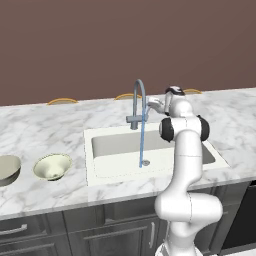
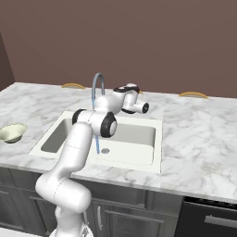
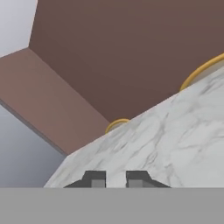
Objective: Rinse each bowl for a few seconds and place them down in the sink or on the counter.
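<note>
The cream bowl (image 1: 52, 166) (image 2: 12, 132) stands on the white marble counter (image 1: 45, 130) left of the sink (image 1: 112, 150). Beside it, at the picture's left edge, is the larger grey-beige bowl (image 1: 6, 169), partly cut off. Both are upright and apart from each other. From the grey gooseneck faucet (image 1: 138, 100) a thin blue stream of water (image 1: 142, 145) falls to the drain. My gripper (image 1: 152, 105) is up by the faucet's base, behind the basin, far from both bowls. In the hand view its fingertips (image 3: 94, 179) stand close together with nothing between them.
Yellow chair backs (image 1: 62, 101) peek over the counter's far edge against the brown wall. Dark grey cabinets (image 1: 115, 225) run below the counter. Bare marble stretches to the right of the sink (image 2: 199, 134).
</note>
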